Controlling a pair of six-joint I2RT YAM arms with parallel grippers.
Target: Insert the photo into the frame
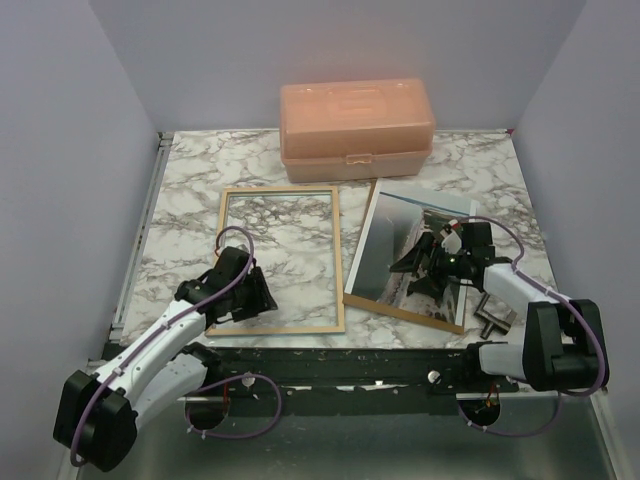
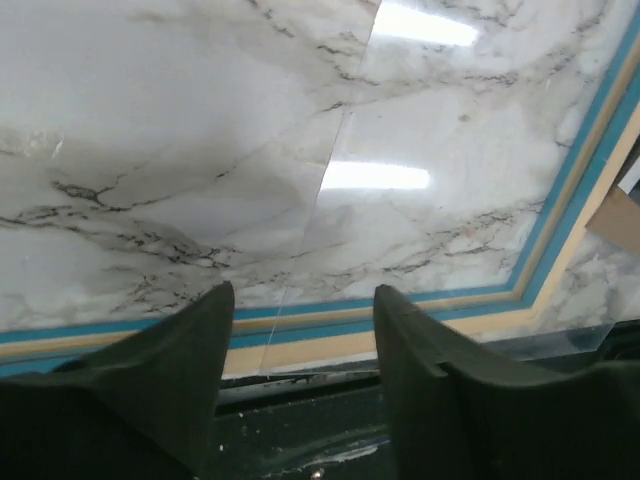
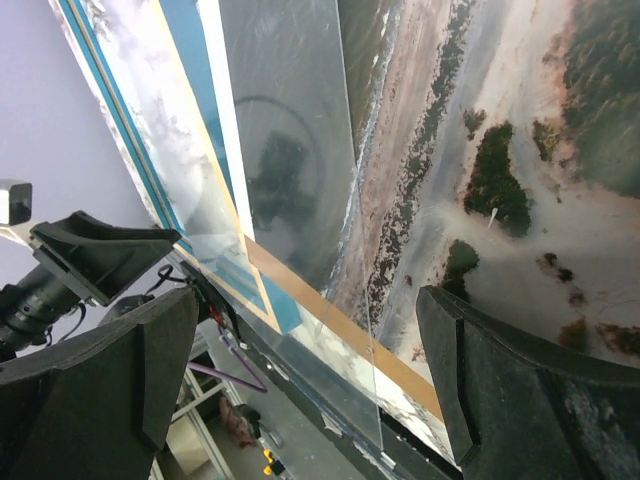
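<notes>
Photo (image 1: 395, 240) beside frame (image 1: 278, 189): your right pincer (image 3: 305, 310) and left pincer (image 2: 305, 300) both gape apart; nip one edge lightly, lift flat.

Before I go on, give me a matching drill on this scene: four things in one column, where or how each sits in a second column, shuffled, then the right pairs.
Things:
1. frame
2. photo
3. box
4. right gripper

Places or states:
A. at the back, pale orange, lid shut
B. open, poised over the print
C. lying flat left of centre, wood-coloured side up
D. lying to the right of the wooden rim, picture side up

Pairs: 1-C, 2-D, 3-A, 4-B
</notes>
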